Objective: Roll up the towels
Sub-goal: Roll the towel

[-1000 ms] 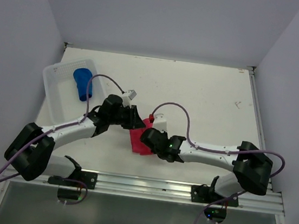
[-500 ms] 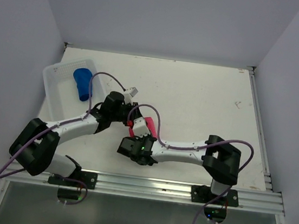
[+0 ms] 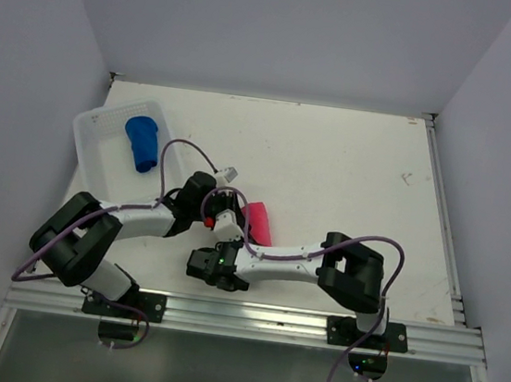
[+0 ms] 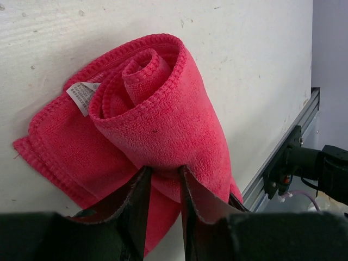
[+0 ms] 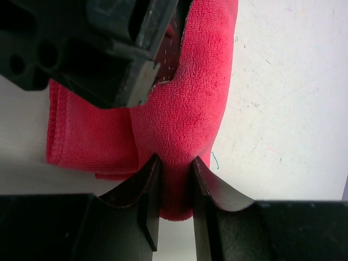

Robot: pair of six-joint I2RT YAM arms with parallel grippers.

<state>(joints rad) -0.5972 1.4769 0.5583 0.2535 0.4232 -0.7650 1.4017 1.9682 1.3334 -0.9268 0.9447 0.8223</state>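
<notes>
The pink-red towel [image 4: 163,114] lies on the white table as a loose roll, its spiral end and white label facing the left wrist camera and a flat flap spread beside it. My left gripper [image 4: 163,175] is shut on the roll's near side. My right gripper [image 5: 174,166] is shut on one end of the same roll [image 5: 187,103]. In the top view both grippers, left [image 3: 223,209] and right [image 3: 229,236], meet at the towel [image 3: 257,219], which they mostly hide. The royal blue towel [image 3: 142,143] lies rolled in the white basket [image 3: 88,147].
The basket stands at the table's back left, close behind my left arm. My right arm's elbow [image 3: 353,268] is folded over the front right. A metal rail [image 3: 249,316] runs along the near edge. Grey walls enclose the table.
The pink-red towel stayed a loose roll. My right gripper swept left and toward the near edge, its elbow folding in. My left gripper shifted slightly nearer.
</notes>
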